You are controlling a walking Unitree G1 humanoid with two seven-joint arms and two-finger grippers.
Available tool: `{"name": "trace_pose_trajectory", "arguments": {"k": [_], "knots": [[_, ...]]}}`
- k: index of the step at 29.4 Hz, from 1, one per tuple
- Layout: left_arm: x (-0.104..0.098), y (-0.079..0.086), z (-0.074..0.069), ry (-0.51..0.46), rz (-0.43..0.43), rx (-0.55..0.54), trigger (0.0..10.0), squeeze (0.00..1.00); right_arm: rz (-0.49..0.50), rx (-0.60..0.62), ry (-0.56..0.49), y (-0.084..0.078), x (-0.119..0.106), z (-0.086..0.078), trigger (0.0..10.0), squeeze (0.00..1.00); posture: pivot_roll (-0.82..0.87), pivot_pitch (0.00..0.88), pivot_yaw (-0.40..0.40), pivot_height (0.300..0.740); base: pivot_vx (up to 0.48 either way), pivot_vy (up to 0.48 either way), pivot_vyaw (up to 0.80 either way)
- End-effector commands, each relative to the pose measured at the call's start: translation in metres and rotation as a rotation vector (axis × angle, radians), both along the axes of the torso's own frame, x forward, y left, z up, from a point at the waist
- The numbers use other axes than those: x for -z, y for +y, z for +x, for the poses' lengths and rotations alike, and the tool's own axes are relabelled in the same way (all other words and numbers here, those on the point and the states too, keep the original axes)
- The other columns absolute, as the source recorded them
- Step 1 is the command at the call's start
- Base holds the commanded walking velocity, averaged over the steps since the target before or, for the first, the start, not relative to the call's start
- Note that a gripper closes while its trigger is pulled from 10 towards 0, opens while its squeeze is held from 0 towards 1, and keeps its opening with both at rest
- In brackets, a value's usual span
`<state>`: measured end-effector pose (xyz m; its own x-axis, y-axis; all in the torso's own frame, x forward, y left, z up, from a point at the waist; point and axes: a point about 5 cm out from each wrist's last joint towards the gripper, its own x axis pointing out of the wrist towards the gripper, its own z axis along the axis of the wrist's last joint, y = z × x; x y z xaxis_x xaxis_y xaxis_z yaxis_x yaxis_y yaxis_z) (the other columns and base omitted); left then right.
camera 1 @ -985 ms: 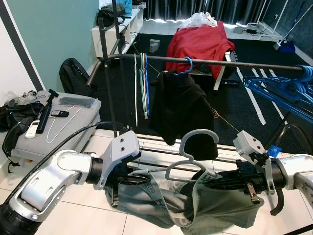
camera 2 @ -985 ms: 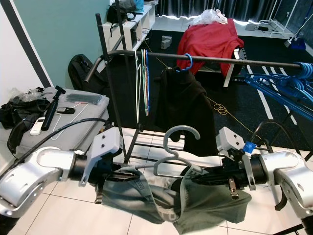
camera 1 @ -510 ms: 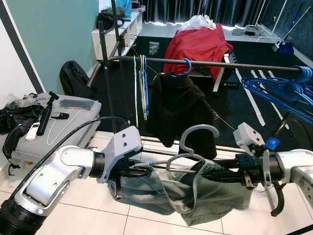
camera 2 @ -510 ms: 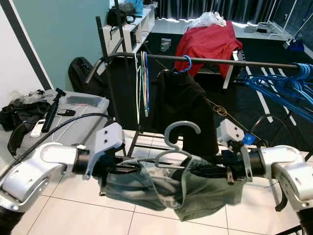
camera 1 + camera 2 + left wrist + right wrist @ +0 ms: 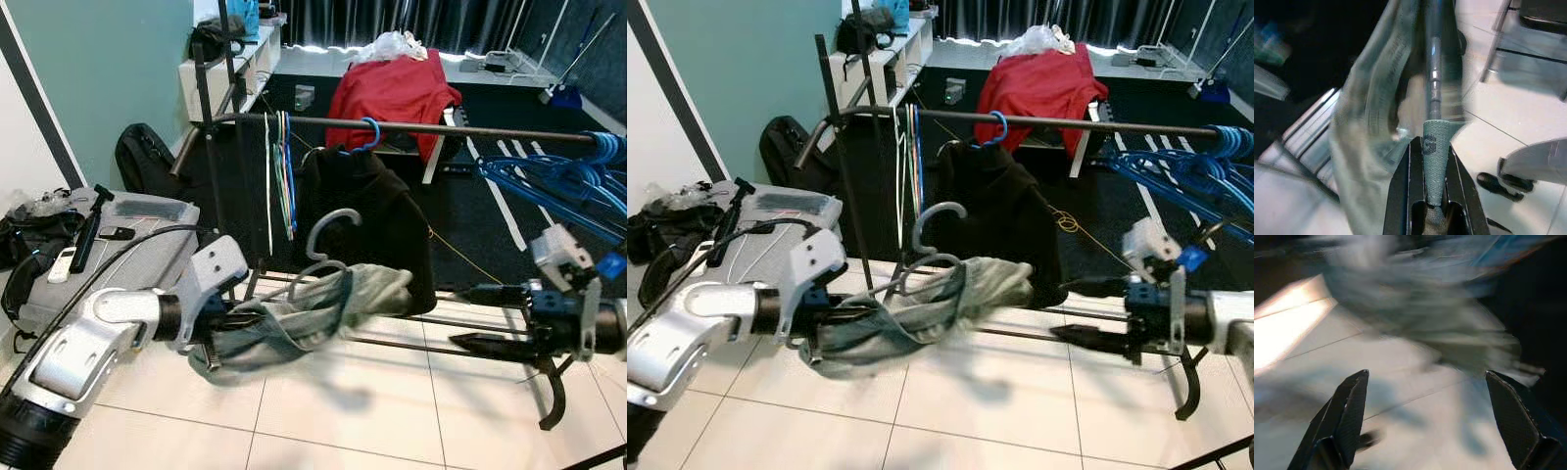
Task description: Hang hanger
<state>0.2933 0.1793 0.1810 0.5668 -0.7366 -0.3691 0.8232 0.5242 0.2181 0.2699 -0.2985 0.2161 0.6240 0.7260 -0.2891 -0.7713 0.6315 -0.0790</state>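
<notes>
Left pincer [image 5: 1430,196] clamps the grey hanger [image 5: 328,257] with grey-green trousers [image 5: 294,318] draped over it, held above the tiled floor [image 5: 343,411] just before the clothes rail [image 5: 441,129]. Right pincer [image 5: 468,315], fingers spread wide and empty, stands apart from the garment.

Background's a red cloth [image 5: 397,88] draped behind, a black backpack [image 5: 142,157] by the teal wall, plus a grey case [image 5: 137,230] holding remotes.
</notes>
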Motion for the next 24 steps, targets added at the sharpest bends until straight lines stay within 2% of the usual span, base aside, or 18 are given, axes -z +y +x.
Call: {"name": "trace_pose_trajectory", "arguments": {"k": [1, 2, 3, 4, 5, 6, 7, 8, 9, 10, 11, 12, 13, 15, 20, 21, 24], "knots": [[0.010, 0.020, 0.003, 0.014, 0.009, -0.127, 0.0, 0.00, -0.001, 0.202, -0.039, -0.018, 0.009, 0.003, 10.0, 0.00, -0.06, 0.067, -0.038, 0.740, 0.000, 0.000, 0.00], [0.010, 0.020, 0.003, 0.014, 0.009, -0.127, 0.0, 0.00, -0.001, 0.202, -0.039, -0.018, 0.009, 0.003, 10.0, 0.00, -0.06, 0.067, -0.038, 0.740, 0.000, 0.000, 0.00], [0.022, 0.031, 0.004, 0.025, -0.031, -0.254, 0.0, 0.00, 0.058, 0.437, -0.067, -0.024, 0.029, 0.006, 10.0, 0.00, -0.07, 0.070, -0.031, 0.740, 0.000, 0.000, 0.00], [0.024, 0.028, 0.004, 0.017, -0.063, -0.282, 0.0, 0.00, 0.087, 0.501, -0.049, -0.019, 0.039, 0.006, 10.0, 0.00, -0.07, 0.072, -0.031, 0.740, 0.000, 0.000, 0.00], [0.024, 0.028, 0.004, 0.017, -0.063, -0.282, 0.0, 0.00, 0.087, 0.501, -0.049, -0.019, 0.039, 0.006, 10.0, 0.00, -0.07, 0.072, -0.031, 0.740, 0.000, 0.000, 0.00], [0.024, 0.014, 0.004, 0.004, -0.135, -0.295, 0.0, 0.00, 0.175, 0.575, -0.025, -0.007, 0.053, 0.008, 10.0, 0.00, -0.07, 0.072, -0.030, 0.740, 0.000, 0.000, -0.74], [0.024, 0.014, 0.004, 0.004, -0.135, -0.295, 0.0, 0.00, 0.175, 0.575, -0.025, -0.007, 0.053, 0.008, 10.0, 0.00, -0.07, 0.072, -0.030, 0.740, 0.000, 0.000, -0.74], [0.021, 0.005, 0.004, -0.007, -0.180, -0.297, 2.2, 0.00, 0.222, 0.592, -0.012, 0.000, 0.057, 0.009, 10.0, 0.00, -0.07, 0.071, -0.026, 0.740, 0.000, 0.000, -0.75], [0.017, -0.010, 0.005, -0.026, -0.256, -0.297, 4.8, 0.00, 0.283, 0.628, -0.006, 0.010, 0.061, 0.012, 10.0, 0.00, -0.07, 0.071, -0.022, 0.740, 0.000, 0.000, -0.76], [0.014, -0.020, 0.006, -0.038, -0.308, -0.299, 4.8, 0.00, 0.321, 0.652, 0.001, 0.017, 0.064, 0.014, 10.0, 0.00, -0.07, 0.071, -0.022, 0.740, 0.000, 0.000, -0.76], [0.014, -0.020, 0.006, -0.038, -0.308, -0.299, 4.8, 0.00, 0.321, 0.652, 0.001, 0.017, 0.064, 0.014, 10.0, 0.00, -0.07, 0.071, -0.022, 0.740, 0.000, 0.000, -0.76], [0.011, -0.037, 0.005, -0.035, -0.395, -0.288, 10.0, 0.00, 0.362, 0.691, 0.008, 0.028, 0.069, 0.017, 10.0, 0.00, -0.07, 0.070, -0.019, 0.740, 0.000, 0.000, -0.76], [0.008, -0.049, 0.004, -0.037, -0.448, -0.279, 10.0, 0.00, 0.378, 0.722, 0.013, 0.035, 0.073, 0.020, 10.0, 0.00, -0.07, 0.070, -0.019, 0.740, 0.000, 0.000, -0.76], [0.011, -0.065, 0.004, -0.039, -0.490, -0.294, 10.0, 0.00, 0.367, 0.748, 0.025, 0.052, 0.083, 0.022, 10.0, 0.00, -0.07, 0.065, -0.016, 0.740, 0.000, 0.000, -0.76], [0.018, -0.070, 0.008, -0.053, -0.476, -0.357, 10.0, 0.00, 0.333, 0.767, 0.021, 0.064, 0.092, 0.024, 10.0, 0.00, -0.08, 0.063, -0.019, 0.740, 0.000, 0.000, -0.76], [0.023, -0.071, 0.009, -0.066, -0.442, -0.397, 10.0, 0.00, 0.295, 0.761, 0.022, 0.071, 0.097, 0.024, 10.0, 0.00, -0.08, 0.065, -0.019, 0.740, 0.000, 0.000, -0.76], [0.023, -0.071, 0.009, -0.066, -0.442, -0.397, 10.0, 0.00, 0.295, 0.761, 0.022, 0.071, 0.097, 0.024, 10.0, 0.00, -0.08, 0.065, -0.019, 0.740, 0.000, 0.000, -0.76]]}}
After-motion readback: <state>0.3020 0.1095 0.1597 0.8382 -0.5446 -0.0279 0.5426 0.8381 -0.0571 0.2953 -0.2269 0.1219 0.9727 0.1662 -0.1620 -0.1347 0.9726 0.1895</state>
